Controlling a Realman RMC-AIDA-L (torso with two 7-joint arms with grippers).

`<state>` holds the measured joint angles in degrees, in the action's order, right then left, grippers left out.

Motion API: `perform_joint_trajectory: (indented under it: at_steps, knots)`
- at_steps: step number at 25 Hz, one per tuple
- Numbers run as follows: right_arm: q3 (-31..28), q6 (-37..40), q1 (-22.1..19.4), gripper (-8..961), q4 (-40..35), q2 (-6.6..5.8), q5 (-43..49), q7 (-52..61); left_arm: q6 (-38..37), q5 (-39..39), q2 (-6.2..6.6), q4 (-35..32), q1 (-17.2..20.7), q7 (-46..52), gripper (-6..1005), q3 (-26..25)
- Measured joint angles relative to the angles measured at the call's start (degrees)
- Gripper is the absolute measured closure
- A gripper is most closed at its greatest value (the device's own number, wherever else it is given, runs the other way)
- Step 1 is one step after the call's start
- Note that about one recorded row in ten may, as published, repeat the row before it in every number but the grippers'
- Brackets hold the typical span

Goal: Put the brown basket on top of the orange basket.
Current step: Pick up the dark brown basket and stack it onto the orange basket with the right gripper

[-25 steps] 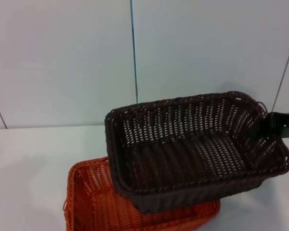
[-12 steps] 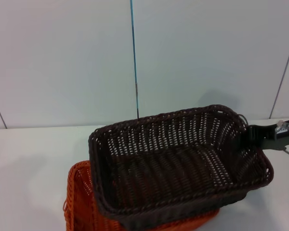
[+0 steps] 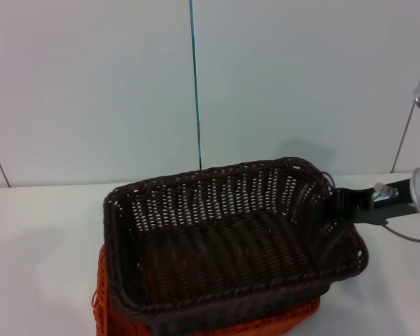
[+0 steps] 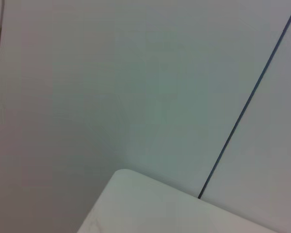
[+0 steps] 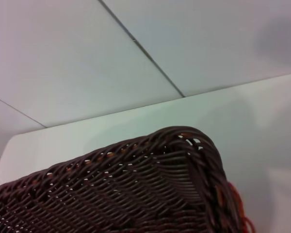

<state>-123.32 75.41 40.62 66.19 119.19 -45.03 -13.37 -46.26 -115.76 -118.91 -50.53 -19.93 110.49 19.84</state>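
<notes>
Landmark for all positions: the orange basket [image 3: 112,308].

Brown basket [image 3: 231,238]: sits directly over the orange basket, covering nearly all of it. Only the orange basket's left wall and a strip of its near rim show from under the brown one in the head view. The brown basket is tilted a little, its right end higher than its left. Whether its base rests on the orange rim or hangs just above it cannot be told.

Right gripper [image 3: 334,208]: at the brown basket's right short wall, so to the right of and above the orange basket. Its jaws are clenched on that wall's braided rim, holding the brown basket. The arm runs off to the right.

Right wrist view: a rounded corner of the brown basket [image 5: 136,189] fills the lower part, with a sliver of orange weave [image 5: 235,204] showing just past its edge. White table [image 5: 262,126] lies beyond, meeting the pale wall.

Left gripper: not seen in any view. The left wrist view shows only wall and a rounded corner of the table [image 4: 150,204], away from the orange basket.
</notes>
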Motion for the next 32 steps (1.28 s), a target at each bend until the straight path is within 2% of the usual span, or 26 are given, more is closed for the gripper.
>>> perform_joint_trajectory:
  at_steps: [14,32]
  knots:
    - [6.25,-6.26,-1.13,796,-1.63,-0.01,-3.68,2.39,1.84,0.0,0.33,0.26,-0.36,-0.45,110,0.39]
    - [7.11,-8.87,-2.3,795,-3.18,-0.19,-3.16,3.74,1.8,0.01,0.22,0.93,-0.85,-0.45,110,0.56]
